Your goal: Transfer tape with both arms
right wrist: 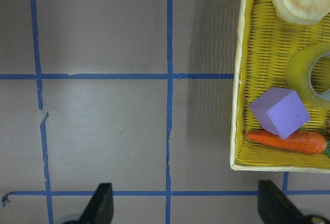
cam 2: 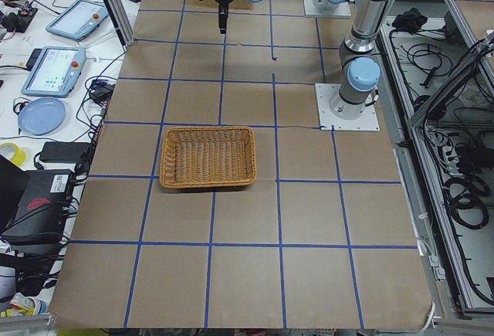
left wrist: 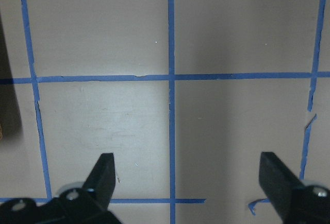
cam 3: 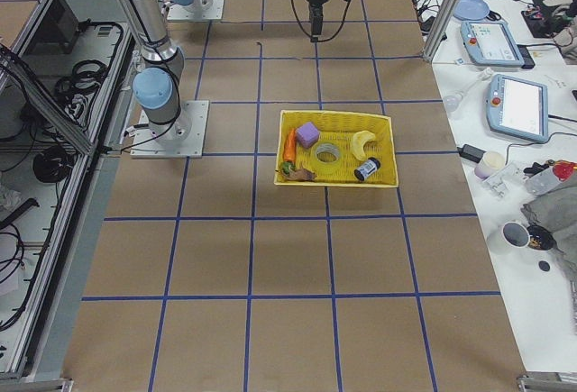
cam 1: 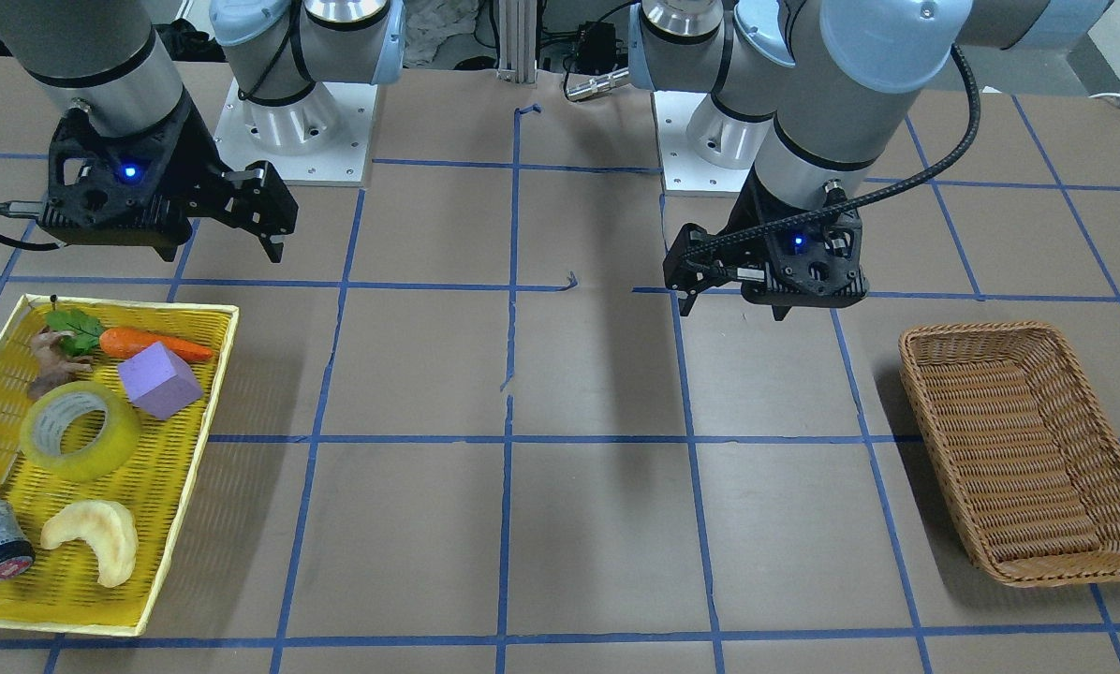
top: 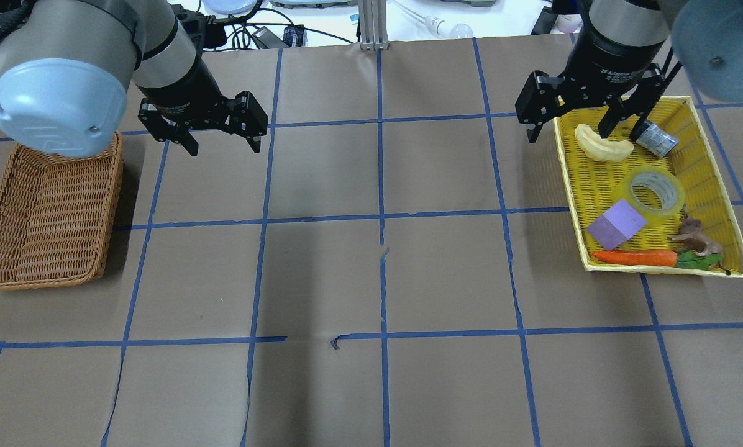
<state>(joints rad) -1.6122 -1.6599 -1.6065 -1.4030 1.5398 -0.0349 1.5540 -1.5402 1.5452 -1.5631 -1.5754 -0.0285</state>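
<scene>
The tape [cam 1: 115, 442] is a yellow-green roll lying flat in the yellow tray [cam 1: 162, 524], which is on my right side. It also shows in the overhead view [top: 651, 212] and, cut off by the frame edge, in the right wrist view [right wrist: 299, 74]. My right gripper [top: 567, 135] is open and empty. It hangs above the table beside the tray's inner edge; it shows too in the front view [cam 1: 218, 248] and its own wrist view [right wrist: 186, 198]. My left gripper [top: 224, 148] is open and empty over bare table near the wicker basket [top: 48, 211]; it also shows in the front view [cam 1: 736, 307] and its wrist view [left wrist: 188, 175].
The tray also holds a purple cube [top: 615, 225], a carrot [top: 633, 257], a pale crescent bread [top: 602, 146], a small grey cylinder [top: 657, 140] and a brown toy animal [top: 694, 239]. The wicker basket [cam 1: 1019, 449] holds nothing. Blue tape lines grid the brown table.
</scene>
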